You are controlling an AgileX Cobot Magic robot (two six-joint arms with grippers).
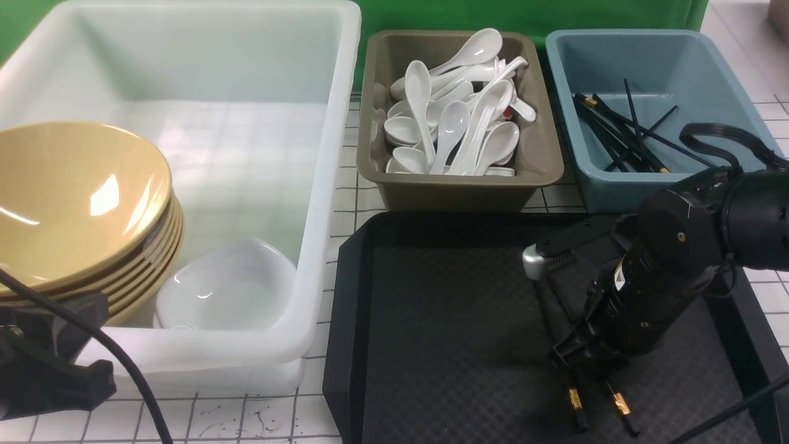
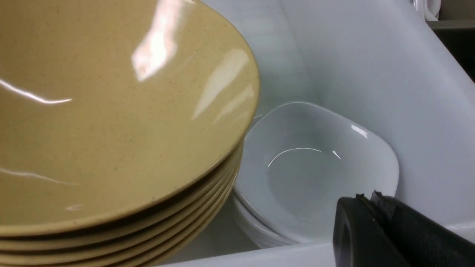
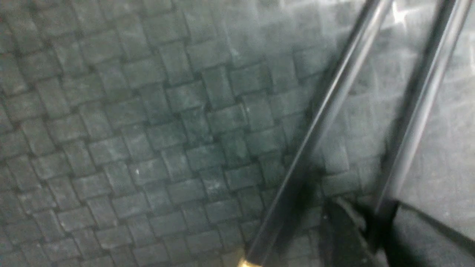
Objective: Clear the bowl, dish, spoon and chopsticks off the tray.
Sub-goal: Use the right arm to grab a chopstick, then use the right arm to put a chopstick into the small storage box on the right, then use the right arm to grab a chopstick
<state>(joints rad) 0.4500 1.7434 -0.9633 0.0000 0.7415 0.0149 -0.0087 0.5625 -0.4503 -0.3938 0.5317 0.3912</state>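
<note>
While right gripper [image 1: 582,364] sits low over chopsticks [image 1: 621,404] near tray's [image 1: 431,296] middle, clamped or not, can't tell; sticks lie apart, so it cd snag just 1.

Front view overlooks all from the robot's side; wrist views close in on bowl [image 2: 111,111] and chopsticks [image 3: 324,111], both shared.

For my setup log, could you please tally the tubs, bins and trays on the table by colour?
Translucent white plastic tub: 1
Olive-brown rectangular plastic bin: 1
Blue-grey rectangular plastic bin: 1
Black rectangular plastic tray: 1
Total: 4
</note>
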